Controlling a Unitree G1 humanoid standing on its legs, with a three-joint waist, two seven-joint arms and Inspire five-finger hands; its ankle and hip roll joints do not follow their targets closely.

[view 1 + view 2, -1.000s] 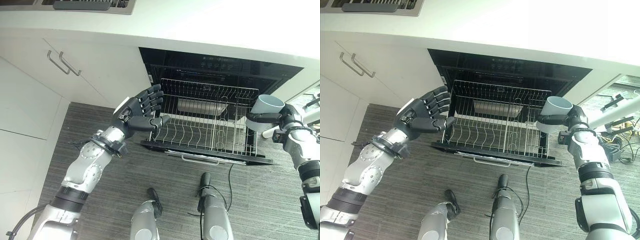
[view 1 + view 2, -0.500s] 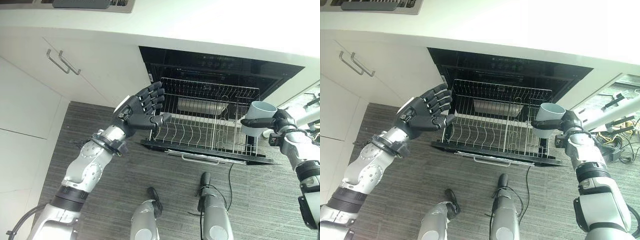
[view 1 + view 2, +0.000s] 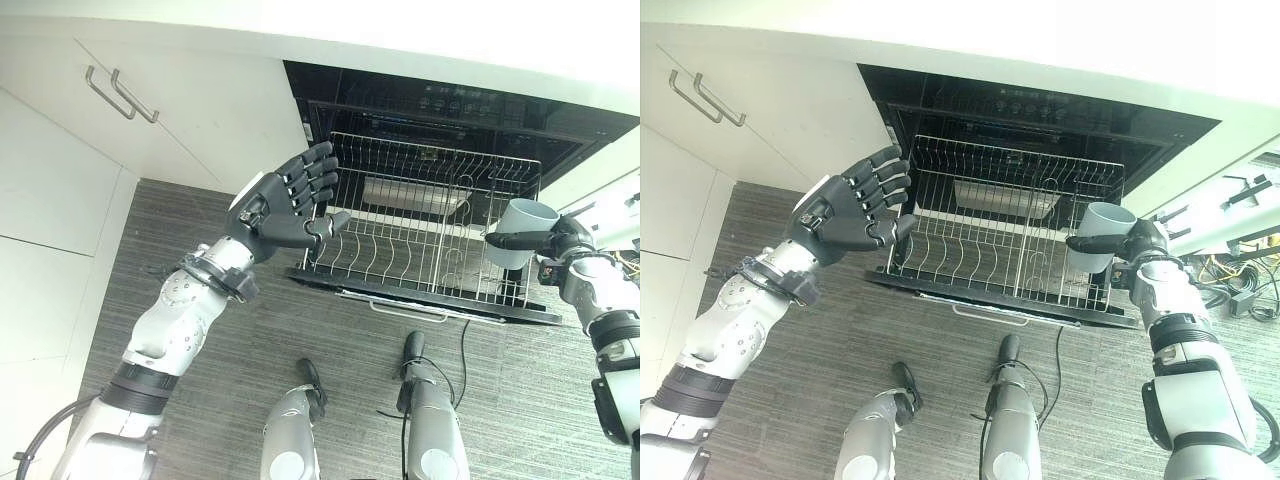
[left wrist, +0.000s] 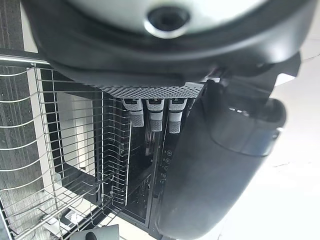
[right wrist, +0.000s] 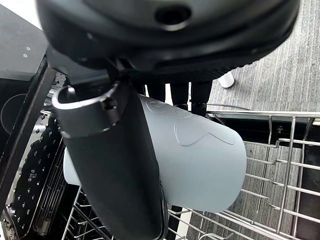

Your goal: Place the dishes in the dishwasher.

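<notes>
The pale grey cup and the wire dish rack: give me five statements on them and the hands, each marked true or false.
1. The right hand holds the pale grey cup. True.
2. The cup lies on the grey wood-grain floor. False: it is held up at the right end of the metal wire dish rack.
3. The rack is pulled out of the black dishwasher. True.
4. The left hand clutches a plate. False: its fingers are straight and it holds nothing.
5. The cup's open mouth faces up. True.
</notes>
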